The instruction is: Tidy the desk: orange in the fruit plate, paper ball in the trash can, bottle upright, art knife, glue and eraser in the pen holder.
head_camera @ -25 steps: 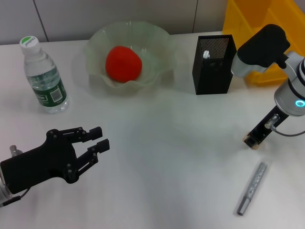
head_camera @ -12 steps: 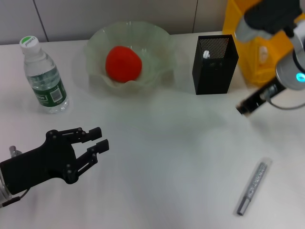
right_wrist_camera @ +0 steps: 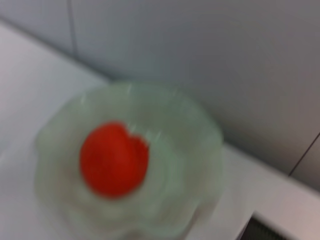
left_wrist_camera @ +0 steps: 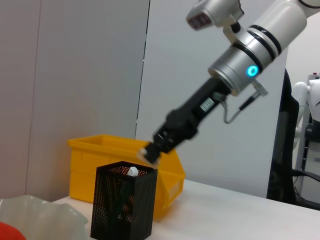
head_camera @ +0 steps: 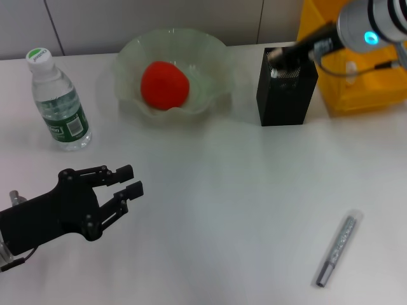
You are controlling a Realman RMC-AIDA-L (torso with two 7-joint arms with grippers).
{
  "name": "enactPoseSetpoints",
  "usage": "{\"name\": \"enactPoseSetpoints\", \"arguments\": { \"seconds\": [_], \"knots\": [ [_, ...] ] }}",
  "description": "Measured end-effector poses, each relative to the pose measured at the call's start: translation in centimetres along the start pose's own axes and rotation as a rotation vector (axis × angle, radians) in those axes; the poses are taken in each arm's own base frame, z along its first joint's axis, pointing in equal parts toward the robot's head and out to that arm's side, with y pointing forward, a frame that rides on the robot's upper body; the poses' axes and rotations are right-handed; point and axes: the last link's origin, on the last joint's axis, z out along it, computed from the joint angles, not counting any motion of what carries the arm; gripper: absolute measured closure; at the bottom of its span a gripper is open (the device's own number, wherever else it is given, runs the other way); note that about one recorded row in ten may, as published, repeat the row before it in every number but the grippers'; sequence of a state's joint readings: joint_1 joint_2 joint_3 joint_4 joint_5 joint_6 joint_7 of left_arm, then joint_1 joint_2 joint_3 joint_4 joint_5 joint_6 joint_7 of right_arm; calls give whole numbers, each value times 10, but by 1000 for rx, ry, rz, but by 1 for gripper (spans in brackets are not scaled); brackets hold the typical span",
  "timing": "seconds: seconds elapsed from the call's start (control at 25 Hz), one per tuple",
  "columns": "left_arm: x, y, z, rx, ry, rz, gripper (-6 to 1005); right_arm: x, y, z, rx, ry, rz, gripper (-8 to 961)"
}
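Head view: the right end effector [head_camera: 275, 57] hangs over the pen holder [head_camera: 286, 86], apparently pinching the eraser [head_camera: 273, 56]; the left end effector [head_camera: 127, 181], fingers narrowly parted, idles near the bottle [head_camera: 57, 101].

Left wrist view: release best centred above the pen holder's mouth.

Right wrist view: the orange [right_wrist_camera: 114, 159] sits in the fruit plate [right_wrist_camera: 200, 165].
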State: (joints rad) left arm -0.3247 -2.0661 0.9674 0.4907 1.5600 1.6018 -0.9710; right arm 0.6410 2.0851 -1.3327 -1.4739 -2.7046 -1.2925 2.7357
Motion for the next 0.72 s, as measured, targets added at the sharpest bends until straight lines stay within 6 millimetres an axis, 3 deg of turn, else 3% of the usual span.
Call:
{"name": "enactPoseSetpoints", "arguments": {
  "seconds": [0.24, 0.44, 0.72],
  "knots": [
    [0, -1, -1, 7, 1, 0, 694, -12, -21, -1, 46, -72, 64, 712],
    [1, -2, -1, 9, -1, 2, 694, -2, -37, 12, 64, -30, 108, 712],
    [1, -4, -1, 16, 3, 3, 694, 7, -39, 27, 62, -6, 113, 713]
  ]
}}
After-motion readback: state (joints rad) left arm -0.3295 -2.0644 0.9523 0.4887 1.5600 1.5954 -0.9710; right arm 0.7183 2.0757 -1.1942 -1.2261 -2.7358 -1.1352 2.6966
